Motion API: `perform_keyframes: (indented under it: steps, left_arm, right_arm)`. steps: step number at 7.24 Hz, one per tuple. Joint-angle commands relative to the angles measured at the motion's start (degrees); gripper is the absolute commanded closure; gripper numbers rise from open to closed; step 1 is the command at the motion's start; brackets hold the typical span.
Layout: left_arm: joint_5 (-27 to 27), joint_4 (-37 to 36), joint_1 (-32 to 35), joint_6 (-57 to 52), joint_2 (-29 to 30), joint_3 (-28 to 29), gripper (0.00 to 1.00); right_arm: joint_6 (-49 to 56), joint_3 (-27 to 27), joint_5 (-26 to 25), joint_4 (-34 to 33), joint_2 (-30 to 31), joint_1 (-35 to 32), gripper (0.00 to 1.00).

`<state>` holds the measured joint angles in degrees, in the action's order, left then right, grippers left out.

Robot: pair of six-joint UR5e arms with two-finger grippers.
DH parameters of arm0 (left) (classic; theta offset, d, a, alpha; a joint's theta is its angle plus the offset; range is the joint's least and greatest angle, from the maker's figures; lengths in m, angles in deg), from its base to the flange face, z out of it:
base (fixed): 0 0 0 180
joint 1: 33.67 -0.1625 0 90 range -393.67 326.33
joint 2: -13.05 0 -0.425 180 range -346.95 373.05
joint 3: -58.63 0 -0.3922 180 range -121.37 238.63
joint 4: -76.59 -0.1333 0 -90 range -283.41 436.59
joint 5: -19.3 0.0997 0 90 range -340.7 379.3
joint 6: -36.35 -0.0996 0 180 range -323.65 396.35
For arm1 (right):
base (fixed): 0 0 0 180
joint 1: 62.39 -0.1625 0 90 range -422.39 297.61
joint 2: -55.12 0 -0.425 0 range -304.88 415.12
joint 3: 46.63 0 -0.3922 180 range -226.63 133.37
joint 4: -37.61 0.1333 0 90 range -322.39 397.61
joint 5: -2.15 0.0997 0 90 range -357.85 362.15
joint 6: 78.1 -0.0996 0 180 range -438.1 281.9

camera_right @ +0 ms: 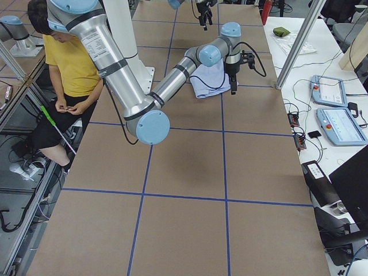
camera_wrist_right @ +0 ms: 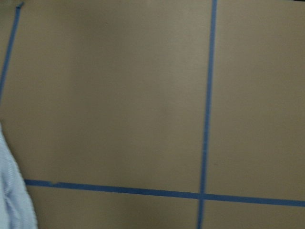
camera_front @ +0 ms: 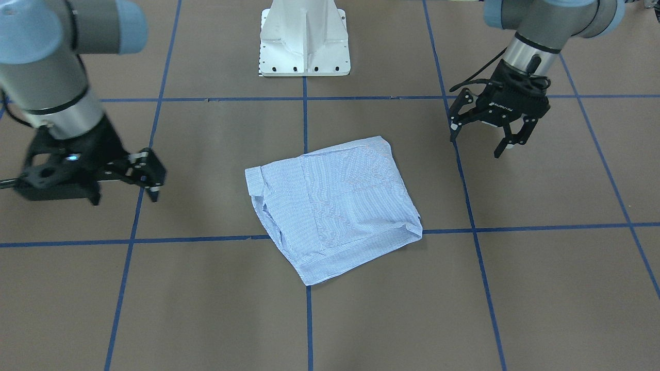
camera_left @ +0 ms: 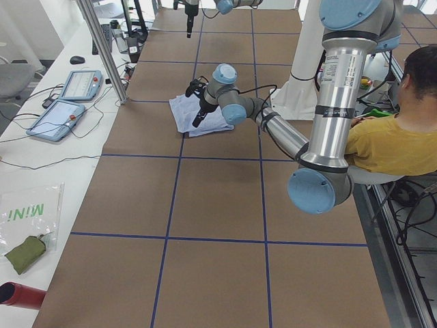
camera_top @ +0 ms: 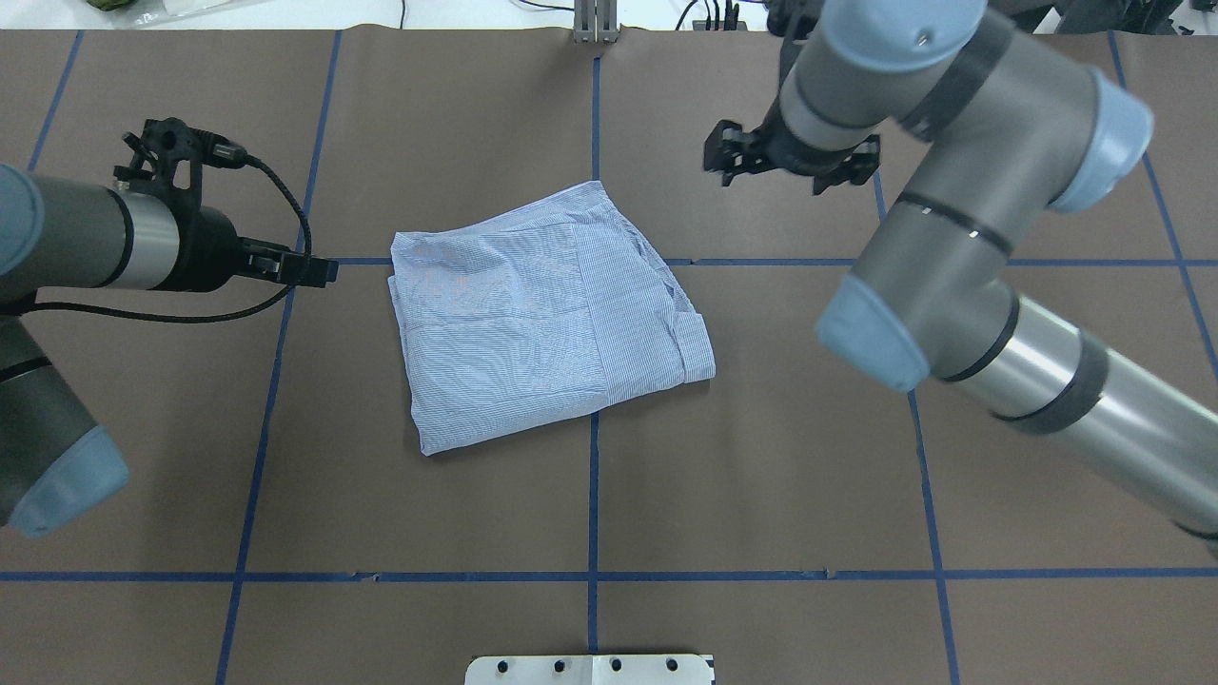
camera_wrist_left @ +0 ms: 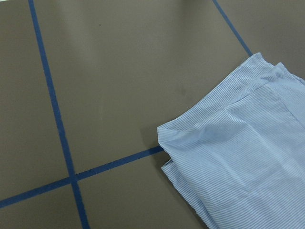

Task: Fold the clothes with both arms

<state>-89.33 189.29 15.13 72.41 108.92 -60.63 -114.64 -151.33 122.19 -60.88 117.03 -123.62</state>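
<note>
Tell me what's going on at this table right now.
A two-armed robot is working on a striped shirt, which lies folded into a compact, roughly square bundle in the middle of the table. Neither arm is touching it. The left gripper hangs open and empty off one side of the shirt, and the right gripper is open and empty off the other side.

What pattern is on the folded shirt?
The shirt has fine light blue-and-white stripes, clearest in the left wrist view.

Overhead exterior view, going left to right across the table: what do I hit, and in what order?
left gripper → striped shirt → right gripper. Both grippers are clear of the shirt.
</note>
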Motion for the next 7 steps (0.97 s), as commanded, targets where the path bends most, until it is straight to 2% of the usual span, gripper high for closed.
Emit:
perform_keyframes:
  steps: [1,2,3,4,5,6,7]
  left_arm:
    - [-5.4,-3.5,9.4,-16.4,-5.7,-3.3,0.0]
    - [-8.1,-3.6,16.6,-27.4,-8.7,-2.7,0.0]
    - [-11.1,-3.7,23.6,-36.4,-10.6,-0.7,0.0]
    - [-14.6,-3.6,29.5,-44.5,-13.6,2.9,0.0]
    - [-16.3,-2.8,34.7,-48.2,-17.5,3.9,0.0]
    - [-16.9,-2.8,38.4,-48.4,-20.4,6.3,0.0]
    - [-16.1,-3.3,39.5,-48.4,-20.9,8.0,0.0]
  right_arm:
    - [25.7,-5.8,6.0,0.2,18.3,-12.8,0.0]
    - [33.6,-8.4,7.0,0.2,26.9,-18.0,0.0]
    - [40.2,-9.2,7.6,0.2,32.3,-22.7,0.0]
    - [42.1,-9.2,9.9,0.2,38.4,-25.4,0.0]
    - [42.1,-9.1,12.4,1.5,43.9,-26.6,0.0]
    - [42.1,-8.5,12.4,3.9,47.1,-27.7,0.0]
    - [42.2,-7.5,11.9,5.6,49.7,-28.2,0.0]
